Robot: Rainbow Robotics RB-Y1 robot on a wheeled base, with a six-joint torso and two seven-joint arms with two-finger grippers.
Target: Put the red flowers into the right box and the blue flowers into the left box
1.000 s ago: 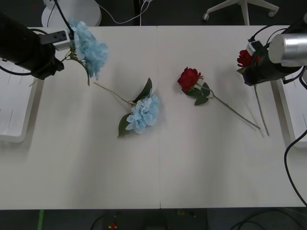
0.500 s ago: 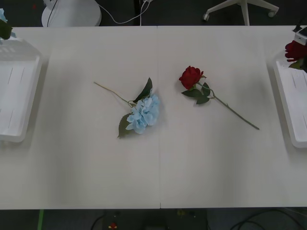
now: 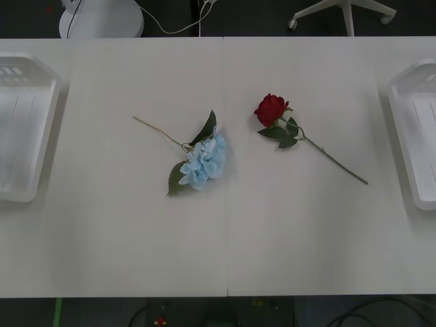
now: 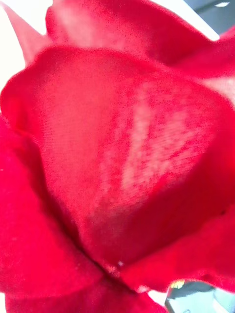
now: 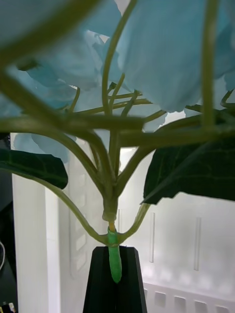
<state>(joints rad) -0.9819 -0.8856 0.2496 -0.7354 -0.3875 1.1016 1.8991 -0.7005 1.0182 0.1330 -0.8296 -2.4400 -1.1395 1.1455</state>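
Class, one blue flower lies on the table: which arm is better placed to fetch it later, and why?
Left. The blue flower lies nearer the left box than the right box.

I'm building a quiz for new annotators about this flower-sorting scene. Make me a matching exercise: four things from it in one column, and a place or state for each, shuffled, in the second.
Things:
1. red rose on the table
2. blue flower on the table
3. left box
4. blue flower at the left gripper

Places or states:
A. at the table's left edge
B. lying right of the table's middle, stem pointing toward the right box
C. stem clamped between black fingers, over a white tray
D. lying left of the table's middle, bloom toward the middle

Pairs: 1-B, 2-D, 3-A, 4-C
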